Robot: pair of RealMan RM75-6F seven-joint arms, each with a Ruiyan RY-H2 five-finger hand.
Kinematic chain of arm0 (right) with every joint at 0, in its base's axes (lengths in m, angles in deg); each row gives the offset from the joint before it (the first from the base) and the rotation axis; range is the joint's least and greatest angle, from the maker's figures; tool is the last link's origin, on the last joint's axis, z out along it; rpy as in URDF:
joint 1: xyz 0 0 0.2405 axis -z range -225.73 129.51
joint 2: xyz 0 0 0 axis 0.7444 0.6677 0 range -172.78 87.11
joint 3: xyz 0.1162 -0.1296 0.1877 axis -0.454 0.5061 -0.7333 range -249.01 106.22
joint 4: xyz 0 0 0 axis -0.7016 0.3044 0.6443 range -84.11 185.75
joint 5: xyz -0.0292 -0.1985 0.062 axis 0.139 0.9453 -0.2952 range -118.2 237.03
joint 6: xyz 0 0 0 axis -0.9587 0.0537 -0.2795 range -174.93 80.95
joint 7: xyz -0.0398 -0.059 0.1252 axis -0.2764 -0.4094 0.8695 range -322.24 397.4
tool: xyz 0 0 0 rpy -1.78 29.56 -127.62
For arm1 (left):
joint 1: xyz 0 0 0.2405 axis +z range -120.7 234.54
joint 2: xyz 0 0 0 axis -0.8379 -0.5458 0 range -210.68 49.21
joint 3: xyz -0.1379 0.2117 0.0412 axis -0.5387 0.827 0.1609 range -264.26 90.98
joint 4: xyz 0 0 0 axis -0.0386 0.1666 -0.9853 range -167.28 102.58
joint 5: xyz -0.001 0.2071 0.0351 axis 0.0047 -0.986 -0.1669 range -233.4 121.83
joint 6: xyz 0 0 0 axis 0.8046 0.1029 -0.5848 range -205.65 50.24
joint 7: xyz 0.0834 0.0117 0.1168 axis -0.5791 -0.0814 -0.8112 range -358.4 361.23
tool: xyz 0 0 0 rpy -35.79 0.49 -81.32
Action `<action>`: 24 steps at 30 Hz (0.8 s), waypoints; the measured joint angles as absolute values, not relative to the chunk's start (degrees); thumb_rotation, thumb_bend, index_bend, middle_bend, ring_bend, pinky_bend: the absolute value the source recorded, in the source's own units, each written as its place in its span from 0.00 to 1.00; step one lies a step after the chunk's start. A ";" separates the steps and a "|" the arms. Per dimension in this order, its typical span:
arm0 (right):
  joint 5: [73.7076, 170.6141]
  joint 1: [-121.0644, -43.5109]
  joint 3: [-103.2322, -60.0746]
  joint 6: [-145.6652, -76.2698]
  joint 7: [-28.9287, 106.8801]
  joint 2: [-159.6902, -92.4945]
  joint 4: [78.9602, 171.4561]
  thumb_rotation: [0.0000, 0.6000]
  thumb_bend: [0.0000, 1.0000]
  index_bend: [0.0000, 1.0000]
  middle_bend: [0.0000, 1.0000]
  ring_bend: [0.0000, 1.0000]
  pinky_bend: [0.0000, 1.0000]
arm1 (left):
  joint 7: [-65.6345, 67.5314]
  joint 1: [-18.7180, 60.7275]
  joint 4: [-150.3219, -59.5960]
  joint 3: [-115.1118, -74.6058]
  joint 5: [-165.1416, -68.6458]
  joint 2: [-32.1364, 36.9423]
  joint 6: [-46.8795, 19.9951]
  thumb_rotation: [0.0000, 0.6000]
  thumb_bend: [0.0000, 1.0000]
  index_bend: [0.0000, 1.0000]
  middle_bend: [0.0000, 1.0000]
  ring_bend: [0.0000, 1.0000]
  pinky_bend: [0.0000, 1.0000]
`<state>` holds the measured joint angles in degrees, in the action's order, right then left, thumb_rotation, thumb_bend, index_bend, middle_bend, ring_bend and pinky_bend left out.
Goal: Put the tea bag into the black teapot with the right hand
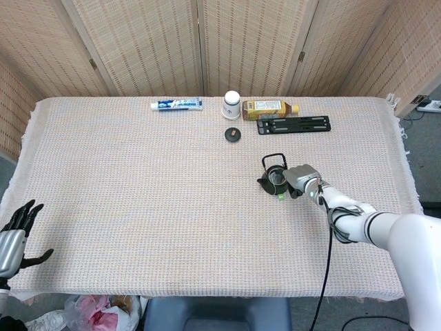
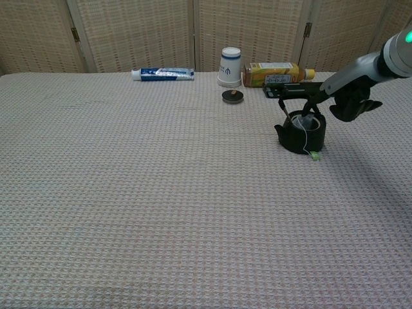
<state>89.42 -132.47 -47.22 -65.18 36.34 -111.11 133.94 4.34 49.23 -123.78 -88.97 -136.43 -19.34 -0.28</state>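
1. Teapot (image 2: 301,132) sits on the desk (image 1: 138,207), right of centre and nearer the far edge than the near one. Handle up, lid off.
2. Tea bag (image 2: 305,121) appears to lie inside the pot: pale shape in the mouth in the chest view. Its string (image 2: 302,143) runs over the rim and down the outside wall; green tag (image 2: 315,155) lies on the cloth, touching or just beside the pot's base on the near-right side.
3. Right hand (image 2: 351,105) hangs just right of the pot, at about handle height. One finger reaches down into the pot's open mouth; whether it touches I cannot tell. Fingers look loosely curled. No bag or string seen in them, so I judge it holds nothing, though the grip is not fully readable.
4. Left hand (image 1: 15,238) rests off the desk's near-left corner, fingers spread, holding nothing.
5. Judgement: the drop is essentially done; the step in hand is bringing the hand back down to the pot.
6. To do it well: lower the fingers into the mouth, clear of the handle, so no finger hooks it and tips the pot.
7. Keep clear of the string; a snag would drag the bag back out.
8. Leave the tag outside.
9. The pot looks small and light; any sideways brush could slide it on the cloth.
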 measured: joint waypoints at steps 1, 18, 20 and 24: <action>89.33 -132.50 -47.07 -65.10 36.31 -111.35 133.71 1.00 1.00 0.01 1.00 0.91 0.83 | 4.35 49.23 -123.79 -88.96 -136.45 -19.35 -0.28 1.00 0.24 0.00 0.00 0.01 0.29; 88.04 -133.14 -44.75 -63.99 36.09 -115.33 130.21 1.00 1.00 0.02 1.00 0.91 0.83 | 4.70 49.19 -123.80 -88.94 -136.55 -19.45 -0.33 1.00 0.24 0.00 0.00 0.01 0.29; 87.82 -133.39 -44.34 -63.87 36.07 -115.78 129.93 1.00 1.00 0.02 1.00 0.91 0.83 | 4.75 49.20 -123.80 -88.96 -136.52 -19.48 -0.31 1.00 0.24 0.00 0.00 0.01 0.29; 87.64 -133.69 -44.38 -64.13 36.43 -115.44 130.56 1.00 1.00 0.03 1.00 0.91 0.83 | 4.79 49.32 -123.81 -88.97 -136.78 -19.49 0.15 1.00 0.24 0.00 0.00 0.01 0.29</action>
